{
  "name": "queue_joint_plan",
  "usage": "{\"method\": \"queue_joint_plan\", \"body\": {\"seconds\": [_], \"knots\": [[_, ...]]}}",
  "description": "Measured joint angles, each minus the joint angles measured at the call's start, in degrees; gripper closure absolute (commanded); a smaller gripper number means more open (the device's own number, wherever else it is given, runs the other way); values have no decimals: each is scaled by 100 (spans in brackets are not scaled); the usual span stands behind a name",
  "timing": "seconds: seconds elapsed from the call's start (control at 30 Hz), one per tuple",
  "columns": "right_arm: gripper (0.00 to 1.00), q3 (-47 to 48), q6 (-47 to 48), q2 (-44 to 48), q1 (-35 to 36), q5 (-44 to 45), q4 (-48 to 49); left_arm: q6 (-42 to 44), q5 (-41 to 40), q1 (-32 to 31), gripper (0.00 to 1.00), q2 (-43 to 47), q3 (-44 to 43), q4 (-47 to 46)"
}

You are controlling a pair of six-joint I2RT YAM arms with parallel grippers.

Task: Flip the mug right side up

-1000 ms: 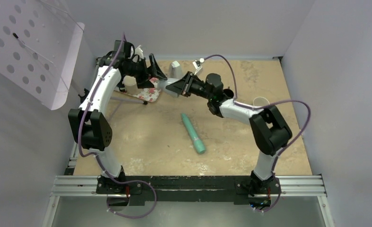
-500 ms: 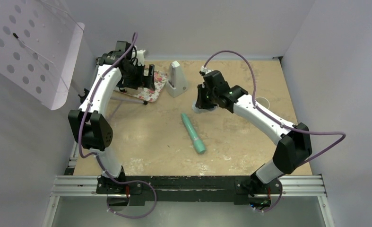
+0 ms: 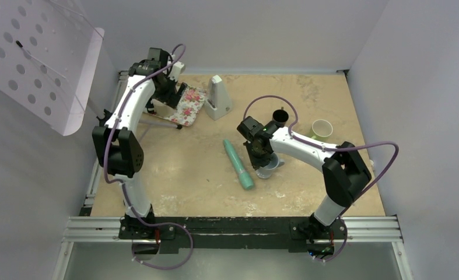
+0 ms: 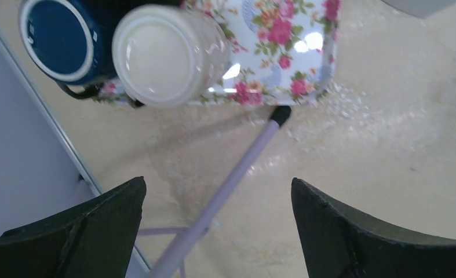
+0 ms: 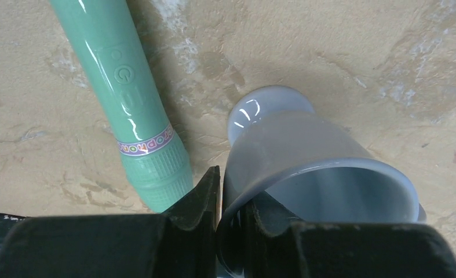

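jaws of the right gripper (image 5: 230,194) clamp the rim wall of the pale grey-blue plastic mug (image 5: 295,145), mouth up, base on the sandy table (image 5: 358,52), just beside the mint-green cylinder (image 5: 134,98); left gripper (image 4: 216,191) gapes wide, empty.

Place: lab robot cell.
Walls: plain pale panels (image 3: 244,29) box in the beige table (image 3: 174,175).
Base: aluminium rail (image 3: 232,228) holds both arm bases.
Screen: perforated white sheet (image 3: 34,58), left of the left gripper (image 3: 177,94).

Top overhead, far; wrists close, downward; mug (image 5: 283,145) shared with right.
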State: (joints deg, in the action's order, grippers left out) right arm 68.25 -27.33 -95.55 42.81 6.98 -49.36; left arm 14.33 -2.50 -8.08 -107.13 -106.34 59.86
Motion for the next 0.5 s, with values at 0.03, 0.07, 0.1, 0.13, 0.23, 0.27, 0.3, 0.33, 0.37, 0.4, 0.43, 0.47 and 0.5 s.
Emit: {"method": "queue_joint_plan", "body": {"seconds": [0.03,0.07,0.1,0.13,0.23,0.27,0.3,0.33,0.37,0.4,0.43,0.47,0.5], "knots": [[86,-9,4,2,7,2,20,61,-129,-2,1,-190,-168,-35],[79,-15,4,2,11,-4,55,146,-262,-4,1,-426,-358,-118],[70,-22,7,2,11,-2,85,199,-354,-7,0,-586,-479,-179],[62,-31,9,2,11,-4,122,289,-455,-7,0,-820,-649,-249],[50,-90,11,-11,11,-33,337,529,-597,-7,0,-1272,-929,-345],[49,-96,22,-11,11,-26,358,627,-632,-7,0,-1419,-1029,-350],[48,-96,20,-11,11,-26,387,669,-658,-7,0,-1528,-1102,-358],[47,-96,13,-9,11,-24,402,741,-686,-7,0,-1665,-1193,-358],[47,-94,11,-7,11,-20,402,780,-713,-7,0,-1797,-1290,-365],[47,-94,7,2,11,-11,400,785,-723,-7,1,-1906,-1353,-374],[47,-90,-2,15,11,0,398,782,-719,-7,2,-2009,-1381,-382],[47,-87,-4,33,11,2,398,776,-708,-7,3,-2057,-1381,-382],[47,-79,-7,52,11,7,396,765,-662,-7,5,-2107,-1375,-376]]}}
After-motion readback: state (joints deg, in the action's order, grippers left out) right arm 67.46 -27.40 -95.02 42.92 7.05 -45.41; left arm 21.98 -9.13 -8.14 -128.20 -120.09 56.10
